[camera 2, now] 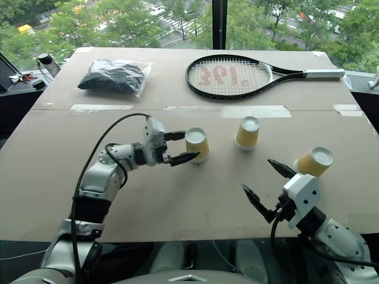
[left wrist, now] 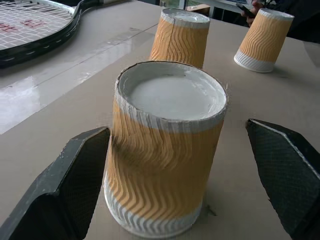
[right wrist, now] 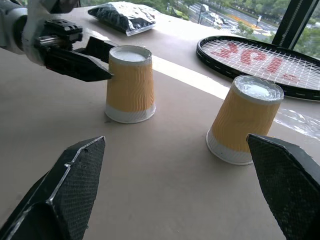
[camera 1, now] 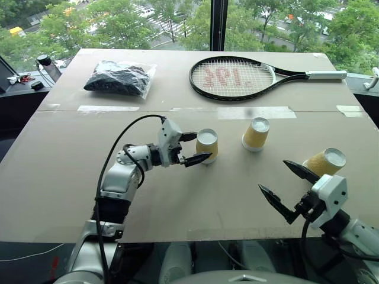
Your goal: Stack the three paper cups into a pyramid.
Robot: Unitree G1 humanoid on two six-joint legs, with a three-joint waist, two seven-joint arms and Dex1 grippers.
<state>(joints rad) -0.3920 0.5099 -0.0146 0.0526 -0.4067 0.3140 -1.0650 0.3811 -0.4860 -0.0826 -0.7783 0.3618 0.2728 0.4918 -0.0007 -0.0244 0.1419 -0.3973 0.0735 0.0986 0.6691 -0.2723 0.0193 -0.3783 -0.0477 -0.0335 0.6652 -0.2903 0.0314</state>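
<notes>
I had the left gripper [camera 1: 197, 147] level over the table [camera 1: 71, 171], its two fingers spread to either side of the left cup [camera 1: 207, 145]. In the left wrist view that cup [left wrist: 167, 150] stood upside down on its rim, white base up, with a gap showing between it and each finger [left wrist: 70, 190], so nothing was pinched.

The middle cup [camera 1: 256, 133] stood upside down too, at about 2 o'clock from the left cup and apart from it. The right cup [camera 1: 325, 161] sat at about 4 o'clock from the middle one, near the right edge of the table; it looked tilted in the head views, with its base turned toward 2 o'clock. All three cups stood separately on the table, none on another.

My right gripper [camera 1: 283, 186] hung just at 8 o'clock of the right cup, fingers spread wide and empty. From its wrist camera I saw the left cup and the middle cup [right wrist: 243, 120] between its fingers [right wrist: 65, 190], well ahead of them.

At the far side of the table a tennis racket [camera 1: 234, 78] lay at 12 o'clock from the middle cup, and a clear bag of dark stuff [camera 1: 118, 77] lay at 11 o'clock from the left cup. A strip of tape [camera 1: 189, 110] ran across the table between these and the cups.
</notes>
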